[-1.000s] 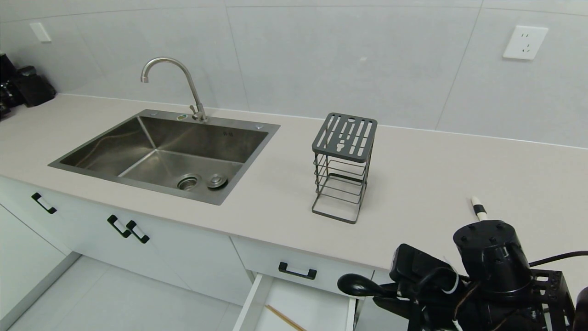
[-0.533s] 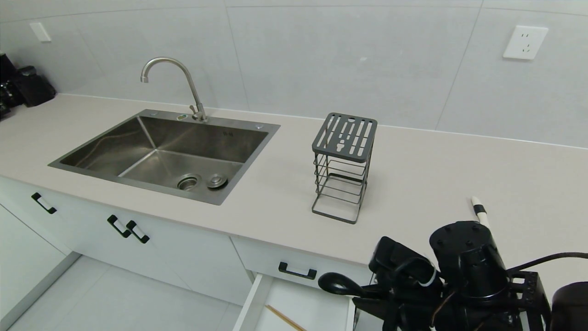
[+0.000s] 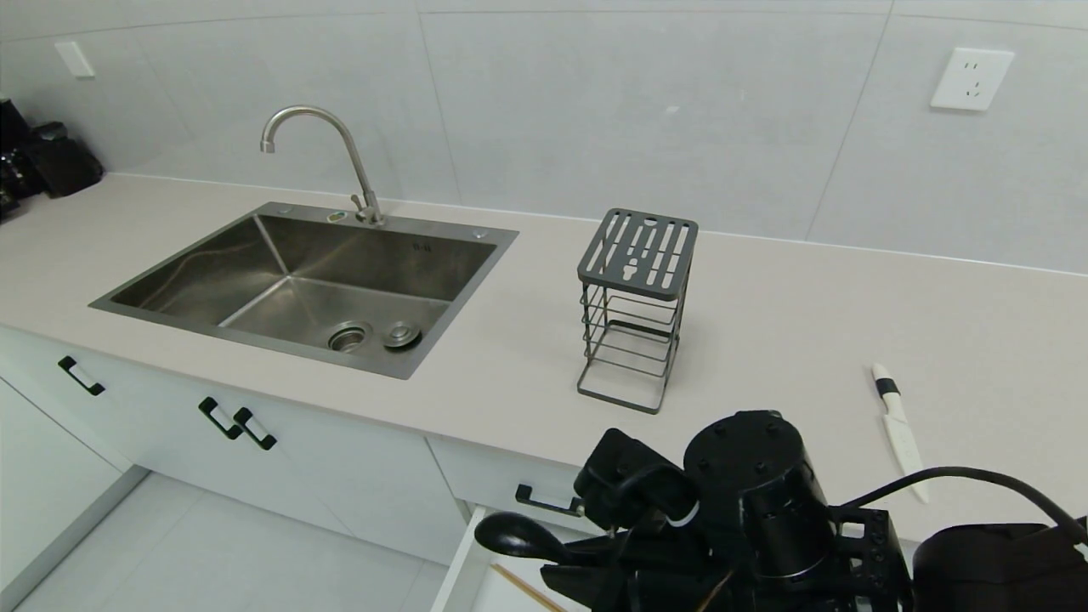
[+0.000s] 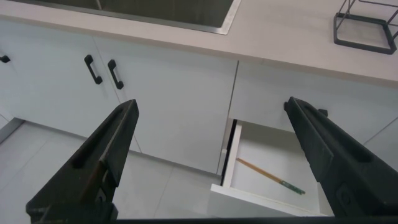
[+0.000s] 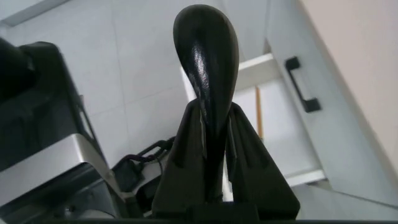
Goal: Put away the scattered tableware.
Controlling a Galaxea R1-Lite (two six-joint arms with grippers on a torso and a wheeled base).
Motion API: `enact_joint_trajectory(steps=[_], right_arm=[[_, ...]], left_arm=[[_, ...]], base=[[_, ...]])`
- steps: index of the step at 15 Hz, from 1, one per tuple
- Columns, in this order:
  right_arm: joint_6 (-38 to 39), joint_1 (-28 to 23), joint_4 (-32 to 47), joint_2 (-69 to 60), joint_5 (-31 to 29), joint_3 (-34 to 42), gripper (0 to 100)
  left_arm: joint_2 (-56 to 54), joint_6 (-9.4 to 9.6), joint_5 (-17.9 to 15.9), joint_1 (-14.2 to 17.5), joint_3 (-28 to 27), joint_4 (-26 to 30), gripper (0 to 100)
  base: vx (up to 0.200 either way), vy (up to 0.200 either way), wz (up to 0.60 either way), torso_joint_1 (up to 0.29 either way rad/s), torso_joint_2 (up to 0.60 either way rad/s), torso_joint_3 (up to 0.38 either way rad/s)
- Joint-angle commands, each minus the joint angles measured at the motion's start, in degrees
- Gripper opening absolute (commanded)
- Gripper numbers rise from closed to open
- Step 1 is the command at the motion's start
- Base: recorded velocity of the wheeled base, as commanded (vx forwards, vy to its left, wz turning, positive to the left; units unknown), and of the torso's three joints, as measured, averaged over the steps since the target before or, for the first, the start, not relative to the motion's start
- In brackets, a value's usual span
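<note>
Black spoon (image 5: 205, 56) sits clamped in the right gripper (image 5: 211, 134), its bowl sticking out past the fingertips and hanging above the open drawer (image 4: 267, 149). The jaws are closed narrowly on the handle, one finger on each side, and touch nothing else.

The step in hand looks like laying the spoon in the drawer. To do it well, the bowl should first be brought squarely over the drawer's bare floor, away from its side walls and from the front panel of the closed drawer above it. The arm should then go low enough that the spoon does not drop and bounce. The handle is glossy and may slip, so the grip should stay firm until the spoon is nearly resting on the floor. A wooden chopstick (image 4: 270, 175) already lies inside the drawer, so a spot beside it is better than on top of it.

The left gripper (image 4: 210, 109) hangs out in front of the drawer and higher than it. Its jaws are spread wide and hold nothing. A white knife (image 3: 894, 421) lies on the counter, up and well to the right of the drawer, and I judge it is yet to be put away.
</note>
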Motion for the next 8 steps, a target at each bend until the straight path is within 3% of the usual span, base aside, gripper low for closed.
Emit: enact_joint_trajectory(steps=[1, 4, 8], right_arm=[[-1.88, 1.2, -0.02, 2.0, -0.21, -2.58, 0], [-4.87, 1.47, -0.11, 2.26, -0.73, -4.42, 0], [-0.38, 3.75, -0.46, 2.61, -1.61, -4.6, 0]], left_arm=[[0.0, -0.02, 0.02, 0.04, 0.0, -0.01, 100], [0.0, -0.02, 0.02, 0.04, 0.0, -0.01, 100], [0.0, -0.02, 0.02, 0.04, 0.0, -0.01, 100]], base=[[0.0, 0.0, 0.0, 0.0, 0.0, 0.0], [0.0, 0.0, 0.0, 0.0, 0.0, 0.0], [0.0, 0.0, 0.0, 0.0, 0.0, 0.0]])
